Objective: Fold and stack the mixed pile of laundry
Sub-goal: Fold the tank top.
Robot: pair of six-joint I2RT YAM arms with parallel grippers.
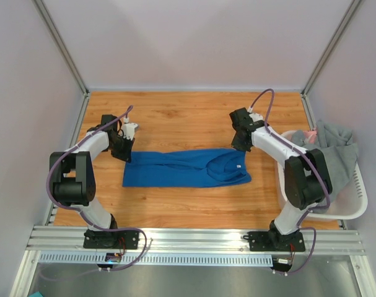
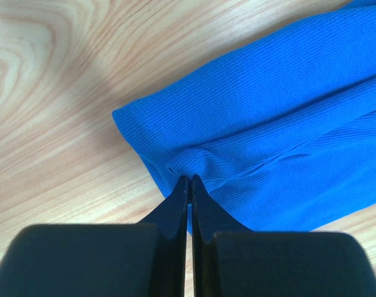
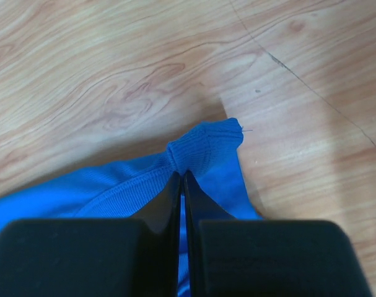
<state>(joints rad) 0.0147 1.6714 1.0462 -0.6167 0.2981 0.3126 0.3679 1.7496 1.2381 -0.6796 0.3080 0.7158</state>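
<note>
Your blue garment (image 1: 184,168) lies spread flat mid-table (image 1: 188,117), running left to right. The left gripper (image 2: 189,179) is pinched tight on its far-left corner and the right gripper (image 3: 181,174) on its far-right one. Over on the right, the grey garment (image 1: 339,154) drapes out of the white basket (image 1: 355,204). A pink piece (image 1: 310,133) barely peeks out there, too small to read.

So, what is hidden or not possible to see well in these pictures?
Top view: the wrists hide where the left fingers and right fingers pinch the blue garment.
Top view: the grey garment covers what lies in the basket; only a scrap of pink cloth shows.
Wrist views: the frame edges cut off most of the blue garment.
</note>
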